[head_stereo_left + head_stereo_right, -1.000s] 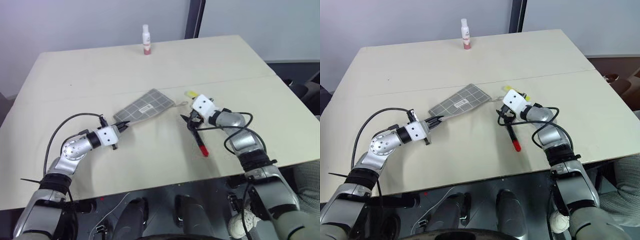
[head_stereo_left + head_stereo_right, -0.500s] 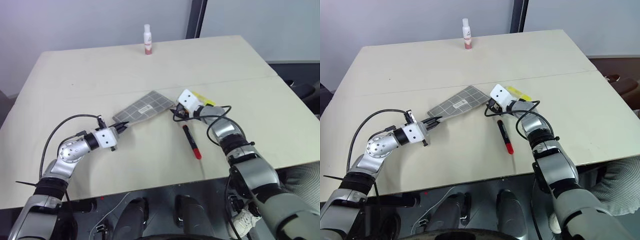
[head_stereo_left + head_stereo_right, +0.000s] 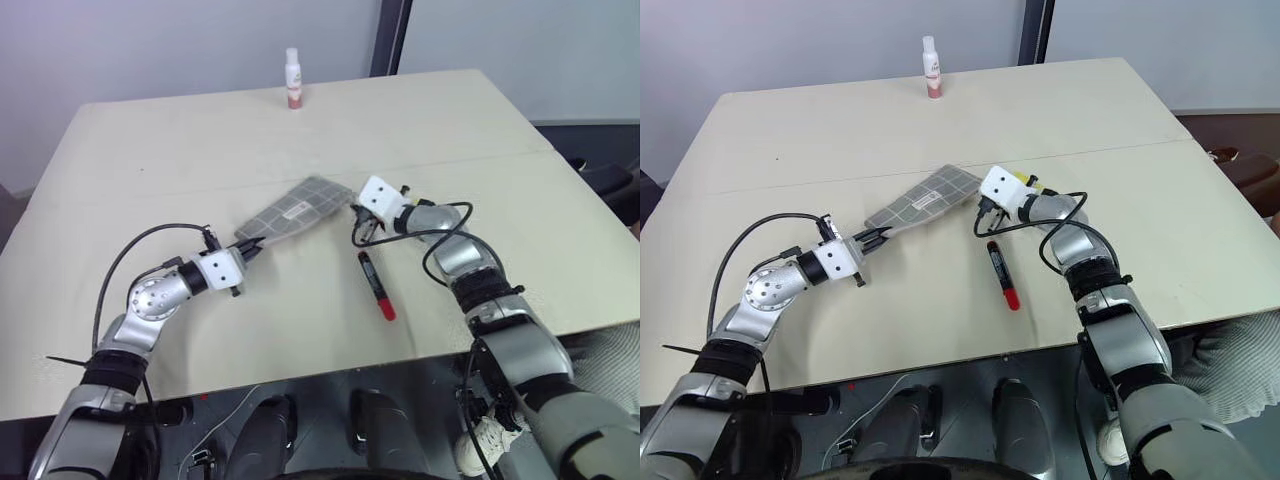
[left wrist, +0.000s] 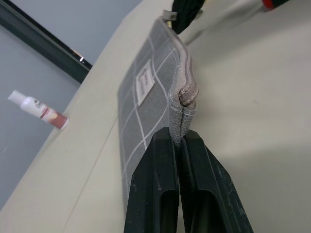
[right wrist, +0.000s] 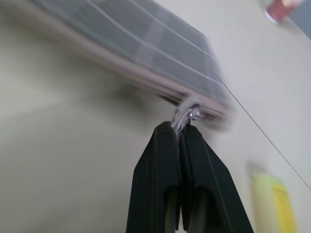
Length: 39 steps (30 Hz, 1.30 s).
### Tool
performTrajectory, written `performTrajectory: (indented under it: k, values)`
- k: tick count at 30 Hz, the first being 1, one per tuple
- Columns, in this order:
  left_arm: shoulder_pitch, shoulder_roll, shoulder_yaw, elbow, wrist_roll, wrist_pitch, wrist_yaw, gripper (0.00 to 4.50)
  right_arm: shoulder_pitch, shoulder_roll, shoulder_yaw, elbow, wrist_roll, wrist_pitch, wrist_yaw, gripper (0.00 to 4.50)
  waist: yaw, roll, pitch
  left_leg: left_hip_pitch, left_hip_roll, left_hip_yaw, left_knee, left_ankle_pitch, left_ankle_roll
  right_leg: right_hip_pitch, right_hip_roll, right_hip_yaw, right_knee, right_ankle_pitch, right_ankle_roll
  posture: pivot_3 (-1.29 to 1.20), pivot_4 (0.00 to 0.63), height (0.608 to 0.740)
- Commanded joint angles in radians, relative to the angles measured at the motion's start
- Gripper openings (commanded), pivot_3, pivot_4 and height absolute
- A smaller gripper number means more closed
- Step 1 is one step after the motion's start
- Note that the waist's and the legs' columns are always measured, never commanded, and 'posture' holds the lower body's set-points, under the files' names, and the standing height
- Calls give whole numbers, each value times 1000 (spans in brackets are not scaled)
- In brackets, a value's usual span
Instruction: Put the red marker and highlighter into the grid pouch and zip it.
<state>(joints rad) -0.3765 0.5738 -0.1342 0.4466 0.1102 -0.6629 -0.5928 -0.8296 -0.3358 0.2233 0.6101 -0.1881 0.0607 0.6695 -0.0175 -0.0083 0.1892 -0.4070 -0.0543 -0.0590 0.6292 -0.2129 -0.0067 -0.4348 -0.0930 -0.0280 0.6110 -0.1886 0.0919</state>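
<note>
Grey checked fabric is being stretched between your two grippers: the left gripper [image 4: 181, 145] is clamped on one end of the pouch [image 3: 292, 209], and the right gripper [image 5: 181, 132] is pinching the zipper pull [image 5: 187, 115] at the far end. The pouch is hanging slightly off the table [image 3: 200, 130], still zipped as far as you can tell. The red marker [image 3: 376, 285] is lying on the table just in front of the right gripper, and the highlighter [image 3: 1036, 186] is sitting behind the right wrist, mostly hidden. You are risking the thin pull slipping from the shut fingers if you tug at an angle. You are also risking the fabric tearing free of the left grip, or the right arm sweeping the marker away.
</note>
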Motion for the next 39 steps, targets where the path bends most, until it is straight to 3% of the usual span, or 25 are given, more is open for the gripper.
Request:
performTrajectory:
  k: [1,15,21,26,28,31,36,39]
  values:
    - [-19,-9,5,-32,4,2,12,0,37,40,13,-192,28,95,18,16,4,0,0,0,0,0,0,0,0,0,0,0,0,0,0,0,150,740]
    - [-27,-37,5,-55,45,7,61,0,166,94,145,-512,48,175,142,16,6,0,0,-1,0,0,1,0,0,0,0,-1,0,-3,1,0,150,740]
    - [-32,-38,-2,-32,76,-7,83,0,156,95,265,-465,-45,38,144,16,4,0,0,-1,0,-1,1,0,0,0,0,-1,0,-3,2,0,150,740]
    - [-18,-24,5,-26,71,-24,82,0,151,99,214,-437,-21,10,111,16,6,0,0,-1,0,0,1,0,0,0,-1,-1,0,-3,1,0,150,740]
    - [-13,-20,6,-22,69,-29,85,0,162,85,179,-451,6,19,114,595,6,0,0,-1,0,0,1,0,0,0,-1,-1,0,-3,1,0,150,740]
    - [-7,-15,10,-15,72,-34,95,0,215,29,144,-517,31,46,138,1889,7,0,0,-1,0,-1,1,0,0,0,-1,-1,0,-3,1,0,150,740]
    - [2,-7,14,-12,70,-44,104,0,341,-14,37,-721,169,133,159,4421,9,0,0,-2,-1,0,0,0,0,0,-2,-1,-1,-3,1,0,150,740]
    - [3,-1,14,1,71,-54,109,0,444,-14,-68,-853,269,250,116,4421,6,0,0,-2,-1,-1,0,0,-1,0,-3,-1,-1,-4,2,0,150,740]
